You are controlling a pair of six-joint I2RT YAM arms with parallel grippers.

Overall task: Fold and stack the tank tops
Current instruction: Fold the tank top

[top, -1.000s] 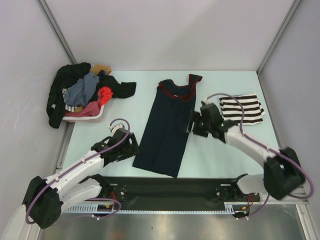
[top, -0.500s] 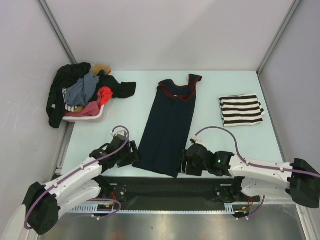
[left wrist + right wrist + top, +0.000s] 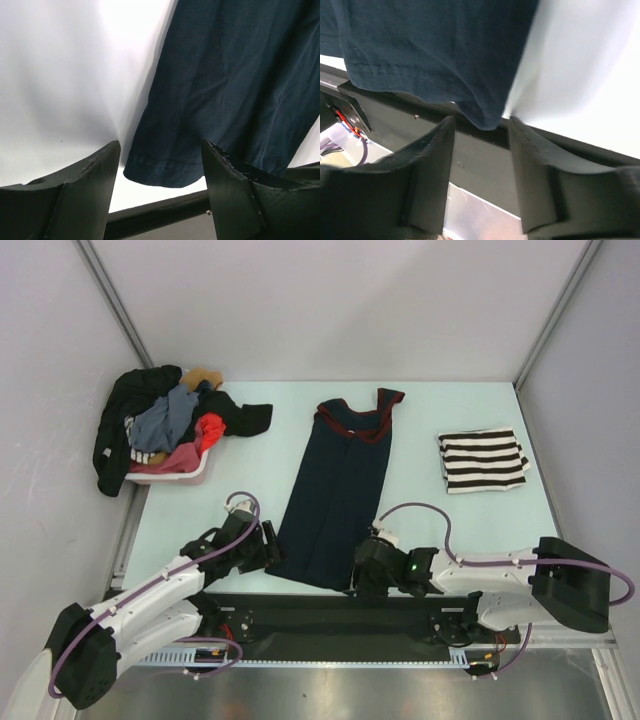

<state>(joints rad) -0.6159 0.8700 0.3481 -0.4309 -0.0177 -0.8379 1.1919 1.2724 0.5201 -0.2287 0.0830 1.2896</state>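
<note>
At ten o'clock on the surface (image 3: 450,525), the pink basket (image 3: 172,473) holds a heap of other clothes. The left pincer (image 3: 268,546) sits at the near-left hem corner of the navy tank top (image 3: 335,485), spread wide with the corner between its jaws, not yet gripping. The top lies flat and long in the middle, neckline toward twelve, likely laid out for a hem-to-neck fold. The right pincer (image 3: 362,575) frames the other hem corner near six, also spread open. The striped tank top (image 3: 482,460) rests folded at two o'clock, probably the stack's base.
</note>
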